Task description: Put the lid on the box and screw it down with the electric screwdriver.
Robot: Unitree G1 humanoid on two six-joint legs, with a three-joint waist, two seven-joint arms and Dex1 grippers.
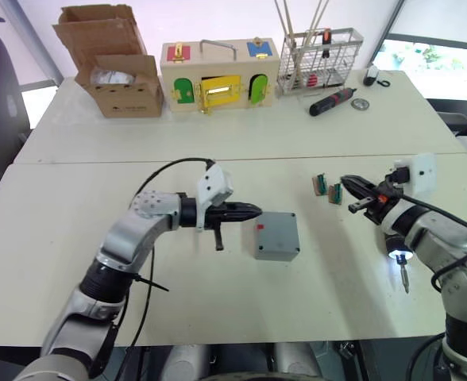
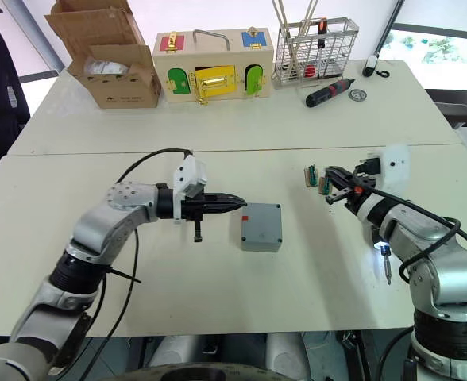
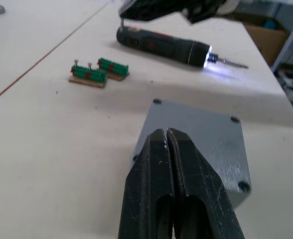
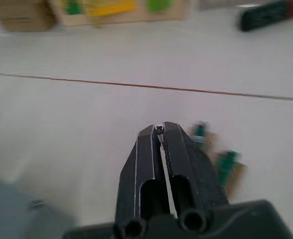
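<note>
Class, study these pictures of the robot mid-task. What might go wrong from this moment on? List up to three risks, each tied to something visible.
1. The right pincer pinches a tiny screw at its very tips, so the screw may slip out before reaching a corner hole.
2. The shut left pincer is close to the lid on the box; a nudge could knock them out of alignment.
3. The electric screwdriver lies under the right arm, which might knock it.

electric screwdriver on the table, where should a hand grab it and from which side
Probably around the thick black barrel of the electric screwdriver, coming from above. It lies flat on the table, lit tip and bit at one end, so a mid-barrel grip keeps clear of the bit.
</note>
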